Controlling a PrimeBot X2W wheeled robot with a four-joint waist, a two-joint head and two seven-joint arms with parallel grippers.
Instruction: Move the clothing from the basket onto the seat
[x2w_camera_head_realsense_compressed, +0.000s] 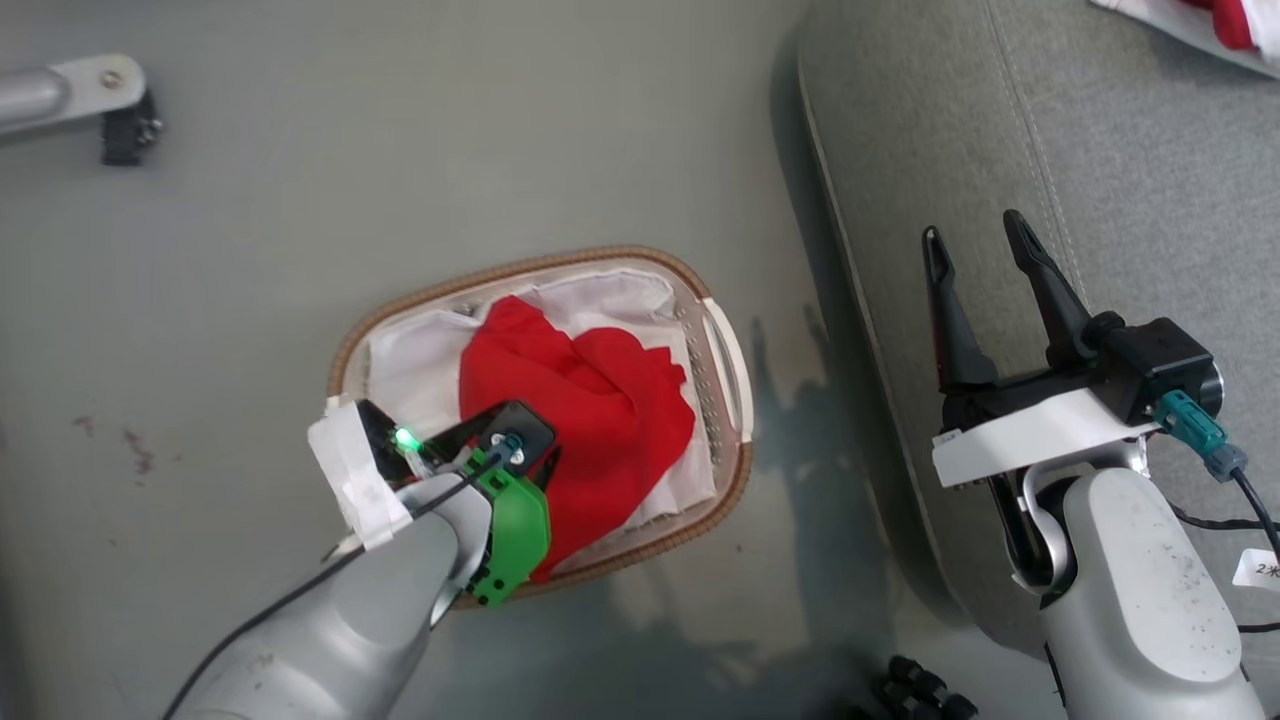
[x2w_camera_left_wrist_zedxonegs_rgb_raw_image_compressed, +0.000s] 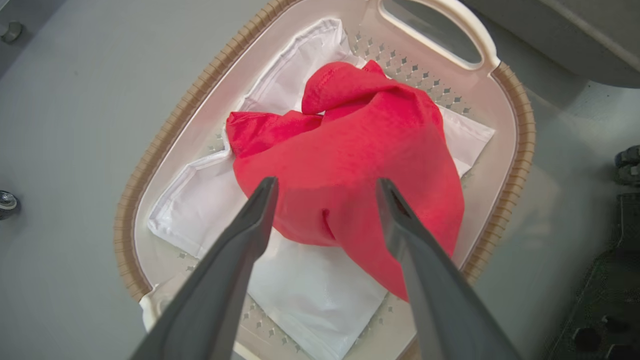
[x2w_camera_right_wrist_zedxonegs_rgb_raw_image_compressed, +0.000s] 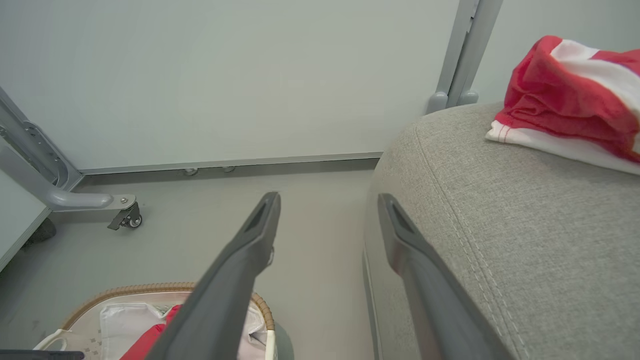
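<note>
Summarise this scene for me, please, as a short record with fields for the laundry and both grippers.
basket: on the floor beside the seat, lined with a white liner sheet
in basket: one crumpled red garment on the liner
on seat: a red-and-white garment
left gripper: open, poised over the red garment
right gripper: open, empty, above the seat's edge

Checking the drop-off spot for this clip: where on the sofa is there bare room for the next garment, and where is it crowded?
The grey sofa is bare from its rounded near edge and stitched seam up to the red-and-white garment lying at its far end. The basket is crowded: a red garment heaps over the white liner.
</note>
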